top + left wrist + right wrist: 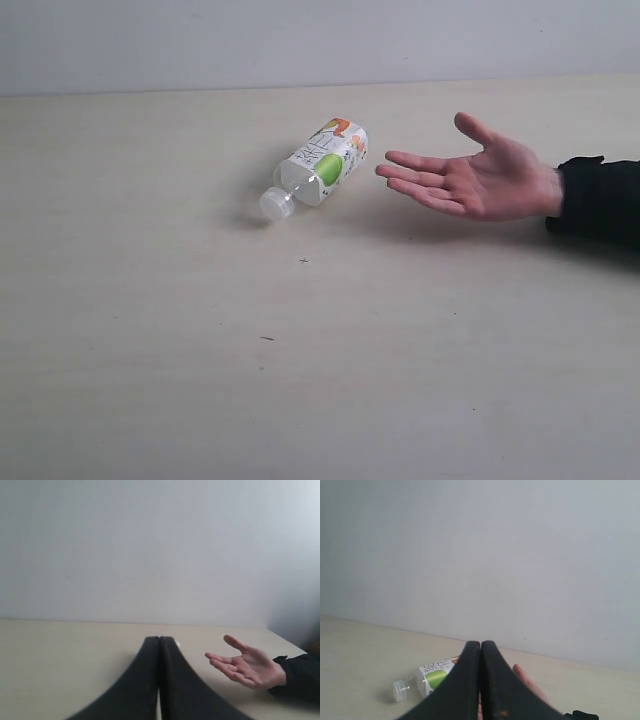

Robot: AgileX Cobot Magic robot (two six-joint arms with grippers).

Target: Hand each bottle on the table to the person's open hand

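Note:
One white-capped bottle [320,165] with a green-and-white label lies on its side on the table [200,350], cap toward the near left. The person's open hand [480,180] hovers palm up just right of it, black cuff at the right edge. In the right wrist view the bottle [422,679] shows beside my right gripper [481,644], whose fingers are pressed together and hide most of the hand [527,687]. My left gripper [160,639] is shut too, with the hand [247,667] beyond it to one side; only a sliver of the bottle's base [176,643] peeks past a finger. Neither gripper appears in the exterior view. The other bottles are out of view.
A pale wall [300,40] rises behind the table's far edge. A few tiny dark specks [303,261] dot the wood-grain surface.

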